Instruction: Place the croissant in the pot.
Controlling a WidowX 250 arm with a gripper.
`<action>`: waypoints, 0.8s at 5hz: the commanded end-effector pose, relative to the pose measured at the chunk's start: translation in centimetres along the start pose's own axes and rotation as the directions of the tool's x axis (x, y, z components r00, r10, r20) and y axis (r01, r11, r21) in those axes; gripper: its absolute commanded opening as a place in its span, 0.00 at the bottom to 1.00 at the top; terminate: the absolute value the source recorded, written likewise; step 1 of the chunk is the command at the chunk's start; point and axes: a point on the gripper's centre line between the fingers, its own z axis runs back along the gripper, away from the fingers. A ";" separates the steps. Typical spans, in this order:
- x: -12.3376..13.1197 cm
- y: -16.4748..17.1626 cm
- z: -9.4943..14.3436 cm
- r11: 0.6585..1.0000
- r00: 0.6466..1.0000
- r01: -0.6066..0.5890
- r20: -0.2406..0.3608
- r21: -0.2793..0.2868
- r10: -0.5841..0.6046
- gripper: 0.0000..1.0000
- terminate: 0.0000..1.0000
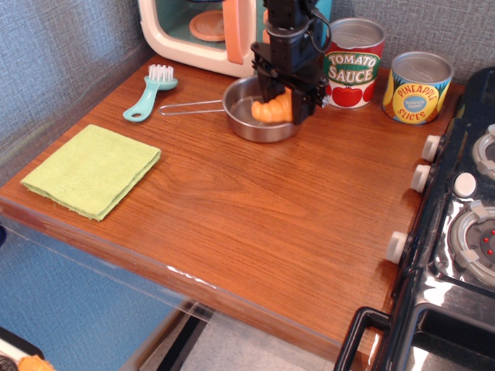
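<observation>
The orange croissant (271,109) hangs between the black fingers of my gripper (279,106), just above the inside of the pot. The pot (246,125) is a shallow shiny steel pan at the back of the wooden counter, with its thin wire handle (189,107) pointing left. My gripper is shut on the croissant and stands over the pot's right half, hiding part of its rim.
A tomato sauce tin (352,62) and a pineapple tin (418,86) stand right of the pot. A toy microwave (201,31) is behind it. A teal brush (150,93) and a green cloth (93,168) lie at the left. A black stove (456,224) borders the right.
</observation>
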 end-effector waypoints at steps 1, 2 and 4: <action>-0.5 2.2 2.8 1.000 0.999 -0.004 0.035 0.016 0.003 1.00 0.00; -0.8 2.2 4.2 1.000 0.999 0.003 0.053 0.002 -0.003 1.00 0.00; -3.6 0.9 8.6 1.000 0.998 0.010 0.068 -0.015 -0.009 1.00 0.00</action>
